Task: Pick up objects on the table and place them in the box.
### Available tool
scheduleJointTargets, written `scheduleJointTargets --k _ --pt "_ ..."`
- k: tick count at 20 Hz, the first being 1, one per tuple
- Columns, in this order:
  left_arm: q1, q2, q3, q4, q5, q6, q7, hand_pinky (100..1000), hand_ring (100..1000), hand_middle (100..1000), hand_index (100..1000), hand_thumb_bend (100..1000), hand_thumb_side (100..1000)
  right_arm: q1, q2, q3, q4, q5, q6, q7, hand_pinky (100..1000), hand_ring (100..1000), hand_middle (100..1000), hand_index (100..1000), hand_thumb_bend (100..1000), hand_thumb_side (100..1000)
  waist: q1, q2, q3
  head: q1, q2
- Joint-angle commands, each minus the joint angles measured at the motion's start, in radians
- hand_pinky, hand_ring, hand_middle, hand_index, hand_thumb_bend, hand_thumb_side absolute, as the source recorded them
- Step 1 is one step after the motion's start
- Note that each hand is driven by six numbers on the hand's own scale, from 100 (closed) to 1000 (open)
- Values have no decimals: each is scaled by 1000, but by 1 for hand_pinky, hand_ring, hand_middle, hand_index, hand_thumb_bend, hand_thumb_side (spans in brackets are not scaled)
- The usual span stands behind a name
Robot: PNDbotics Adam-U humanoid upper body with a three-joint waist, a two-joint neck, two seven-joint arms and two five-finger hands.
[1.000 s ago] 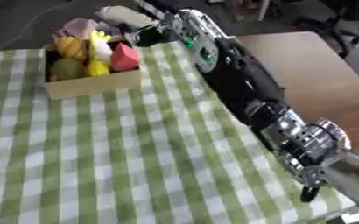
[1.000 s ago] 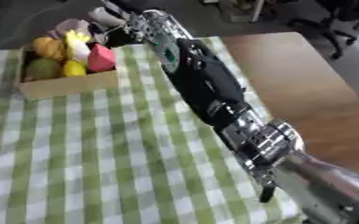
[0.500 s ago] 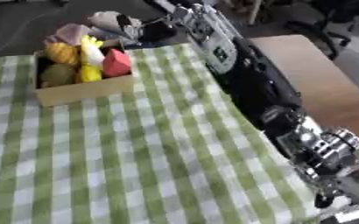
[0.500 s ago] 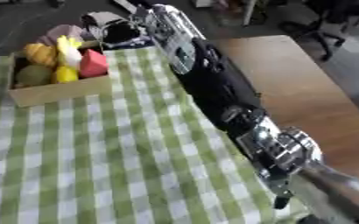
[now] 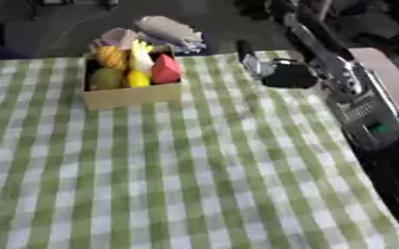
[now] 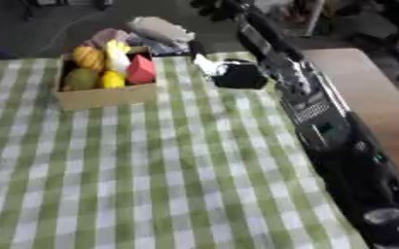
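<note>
Box (image 5: 131, 95) looks full of light, stiff toy foods you pinch at the middle, while your right hand (image 5: 275, 73) near it shows fingers I cannot tell

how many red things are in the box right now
1: a red block stands at the right end of the box, beside the yellow pieces. The box is packed, so something red could be hidden beneath the other items.
</note>
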Motion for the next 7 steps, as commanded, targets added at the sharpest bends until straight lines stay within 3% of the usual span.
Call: scheduleJointTargets --k 1,7 --pt "8 0 8 -13 5 -20 23 711 695 704 875 100 792 71 19 -42 -75 -43 20 -26 789 816 807 911 100 470 16 -29 -16 61 19" --pt "8 -15 1 -5 12 -55 47 712 704 711 874 100 794 219 94 -90 -86 -68 38 -128 736 778 768 922 100 470 22 -28 -68 125 62"
